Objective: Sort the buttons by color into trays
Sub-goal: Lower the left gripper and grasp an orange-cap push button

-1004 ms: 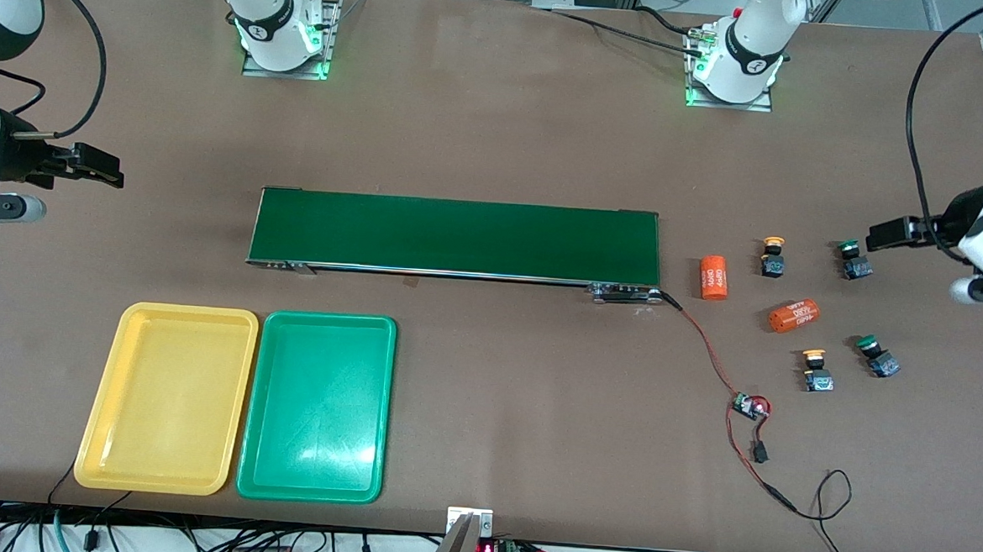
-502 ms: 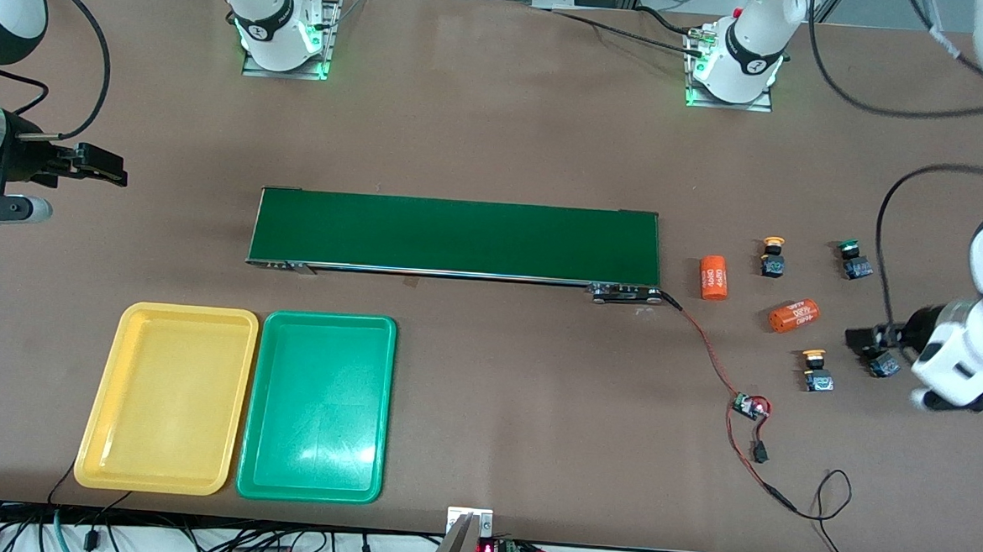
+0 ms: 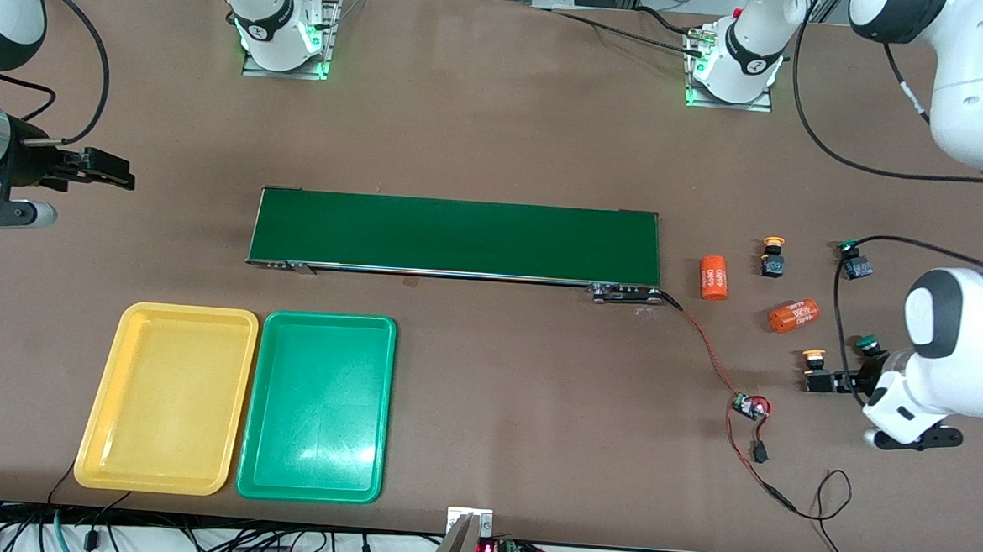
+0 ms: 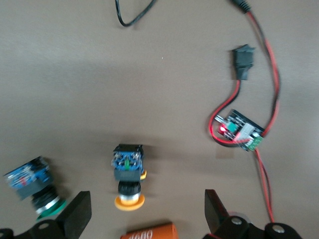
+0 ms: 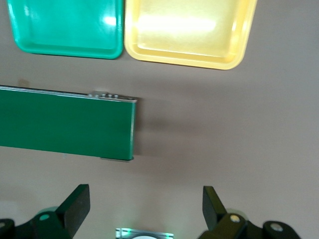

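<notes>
Left tool [image 4: 144, 211], released, hangs over a yellow button [image 4: 128, 174]; right tool [image 5: 144, 206], released, waits over the counter [image 3: 499, 125].

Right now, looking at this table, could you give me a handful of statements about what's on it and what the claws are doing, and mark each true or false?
1. Both trays hold nothing. True: the yellow tray and green tray are bare.
2. The left claw is shut on a button. False: it is open, over the nearer yellow-capped button.
3. A button rides the conveyor belt. False: all four are on the table near the left arm's end.
4. The right claw is open. True: it holds nothing.
5. Two orange cylinders lie among the buttons. True.
</notes>
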You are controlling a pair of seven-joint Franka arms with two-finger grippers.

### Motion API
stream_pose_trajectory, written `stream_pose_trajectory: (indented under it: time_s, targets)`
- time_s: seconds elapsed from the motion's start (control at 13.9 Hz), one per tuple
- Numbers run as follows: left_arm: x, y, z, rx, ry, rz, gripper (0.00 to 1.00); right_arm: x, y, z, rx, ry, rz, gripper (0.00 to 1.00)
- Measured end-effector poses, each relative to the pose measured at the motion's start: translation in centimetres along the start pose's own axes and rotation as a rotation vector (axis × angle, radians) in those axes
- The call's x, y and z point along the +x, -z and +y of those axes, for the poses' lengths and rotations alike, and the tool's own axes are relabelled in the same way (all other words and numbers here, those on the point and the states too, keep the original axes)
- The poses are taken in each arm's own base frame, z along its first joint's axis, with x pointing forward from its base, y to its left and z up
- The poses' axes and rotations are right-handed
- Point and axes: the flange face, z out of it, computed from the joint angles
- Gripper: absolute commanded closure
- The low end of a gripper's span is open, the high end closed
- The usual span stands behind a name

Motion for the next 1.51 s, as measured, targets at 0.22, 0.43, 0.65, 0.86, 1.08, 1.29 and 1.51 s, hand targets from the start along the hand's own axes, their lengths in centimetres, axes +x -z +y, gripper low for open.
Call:
stream_pose_trajectory:
  time_s: [0.22, 0.43, 0.65, 0.86, 1.08, 1.29, 1.51]
  targets:
    - [0.2, -2.3, -0.6, -0.004, 0.008, -0.02, 0.0, 0.5, -0.6, 0.0, 0.009, -0.001, -0.003, 0.0]
    - [0.2, -3.5, -1.4, -0.006, 0.019, -0.036, 0.0, 0.6, -0.5, 0.0, 0.01, -0.001, 0.002, 0.0]
    - [0.1, -5.5, -2.8, -0.01, 0.037, -0.064, 0.0, 0.6, -0.4, -0.1, 0.012, 0.001, 0.007, 0.0]
    - [0.0, -7.1, -2.6, -0.013, 0.035, -0.083, 0.0, 0.7, -0.4, -0.3, 0.012, 0.005, 0.009, 0.0]
    - [-0.2, -8.0, -2.4, -0.013, 0.031, -0.096, 0.0, 0.8, -0.5, -0.5, 0.027, 0.006, 0.009, 0.0]
    - [-0.1, -8.5, -2.5, -0.015, 0.033, -0.088, 0.02, 0.8, -0.5, -0.5, 0.032, 0.006, 0.01, 0.0]
    - [0.0, -8.8, -3.0, -0.017, 0.04, -0.079, 0.31, 0.8, -0.5, -0.5, 0.032, 0.005, 0.009, 0.0]
